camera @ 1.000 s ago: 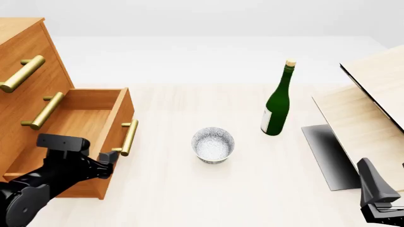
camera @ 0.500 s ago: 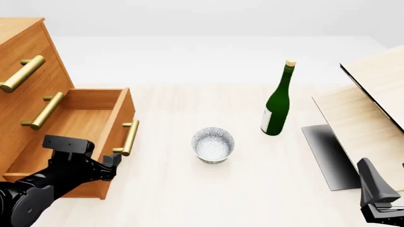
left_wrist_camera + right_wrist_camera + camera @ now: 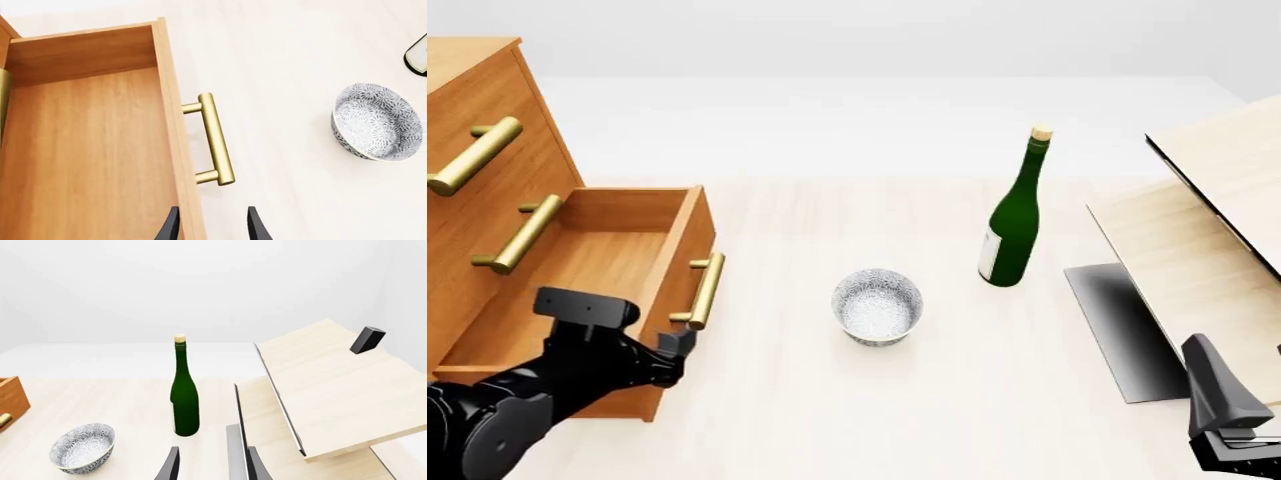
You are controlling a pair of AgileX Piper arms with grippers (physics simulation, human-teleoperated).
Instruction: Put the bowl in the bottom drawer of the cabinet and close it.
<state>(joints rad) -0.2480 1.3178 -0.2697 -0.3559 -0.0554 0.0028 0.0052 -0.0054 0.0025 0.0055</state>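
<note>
My left claw [image 3: 208,227] has its fingers parted with nothing between them, the tips straddling the front panel of the bottom drawer [image 3: 627,262] just below its brass handle [image 3: 215,141]; in the front view that claw [image 3: 674,345] sits at the drawer's near front corner. The drawer stands pulled well out of the cabinet [image 3: 481,180], and I can see its bare wooden floor with nothing in it. The two drawers above it are shut, their brass bars showing on the cabinet face. The bowl [image 3: 878,305] stands upright on the table [image 3: 827,400], apart from the drawer front and to its right, nothing touching it; from my left wrist camera the bowl [image 3: 376,123] shows its grey speckled inside. Beyond and to the right of the bowl a green bottle [image 3: 1014,212] with a cork stands upright, near the bowl but clear of it. My right claw [image 3: 209,467] also has its fingers spread and holds nothing; it looks toward the bottle [image 3: 185,390] and the pale wood panel structure [image 3: 333,390] at the table's right side. In the front view I see only part of the right arm at the lower right edge, so I cannot place its tips there with any confidence.
</note>
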